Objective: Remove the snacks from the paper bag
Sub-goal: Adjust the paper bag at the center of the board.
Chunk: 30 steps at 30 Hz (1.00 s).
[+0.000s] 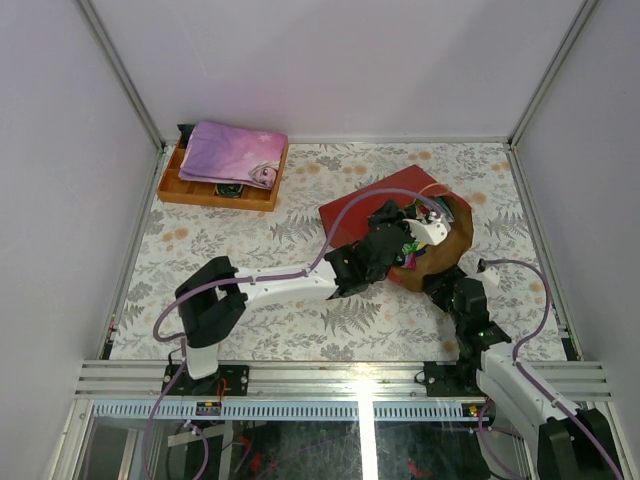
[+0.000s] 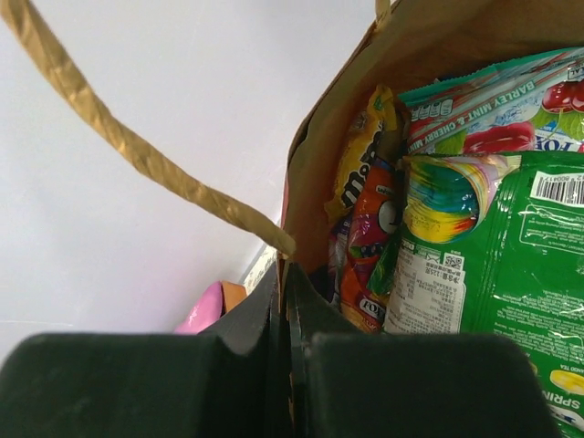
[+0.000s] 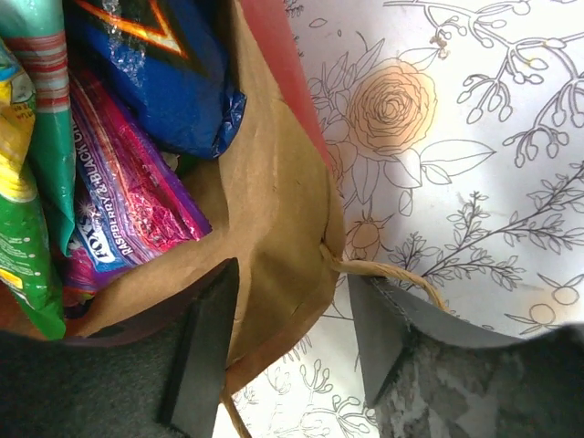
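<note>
The red paper bag lies on its side, its brown mouth facing right. My left gripper is shut on the bag's rim; in the left wrist view the fingers pinch the kraft edge below a cord handle. Inside lie a green packet, an orange one and a yellow one. My right gripper is open and straddles the lower rim, one finger inside the bag and one outside. The blue Doritos bag and a purple packet show there.
An orange wooden tray with a pink-purple folded cloth stands at the back left. The flowered tabletop is walled on three sides. A second cord handle loops beside my right finger.
</note>
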Motion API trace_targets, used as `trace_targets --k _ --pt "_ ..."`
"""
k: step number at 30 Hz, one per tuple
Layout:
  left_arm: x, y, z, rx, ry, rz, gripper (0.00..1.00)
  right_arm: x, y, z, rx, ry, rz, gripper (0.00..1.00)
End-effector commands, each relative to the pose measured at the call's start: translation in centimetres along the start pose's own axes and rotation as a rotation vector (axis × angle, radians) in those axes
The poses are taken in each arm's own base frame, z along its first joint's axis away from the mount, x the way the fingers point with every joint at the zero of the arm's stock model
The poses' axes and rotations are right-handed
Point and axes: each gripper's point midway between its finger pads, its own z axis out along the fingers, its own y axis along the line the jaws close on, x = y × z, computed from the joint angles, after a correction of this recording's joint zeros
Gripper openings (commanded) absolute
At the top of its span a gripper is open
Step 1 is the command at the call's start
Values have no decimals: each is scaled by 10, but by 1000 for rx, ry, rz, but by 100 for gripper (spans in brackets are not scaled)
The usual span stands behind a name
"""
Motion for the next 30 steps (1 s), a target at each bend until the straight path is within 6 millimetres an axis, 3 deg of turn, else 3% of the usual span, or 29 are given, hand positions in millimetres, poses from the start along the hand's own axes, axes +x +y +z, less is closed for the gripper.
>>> trace_targets --k 1,9,14,18,21,26,30 --pt "-42 30 4 -106 -131 -93 0 -16 15 7 -72 -88 30 51" --pt "-21 31 20 -107 -113 -104 0 -20 42 25 -119 -57 79 10" --pt "8 48 34 -109 -117 -131 0 -17 65 41 -161 -5 187 9" --pt "23 59 44 -79 -152 -143 12 -16 80 61 -176 17 283 6" --pt "38 62 58 -30 -126 -140 16 -11 97 79 -206 67 367 0" --pt "69 72 79 5 -73 -163 21 -1 130 114 -270 135 488 0" --pt "97 80 94 35 -27 -199 42 4 152 134 -292 143 528 1"
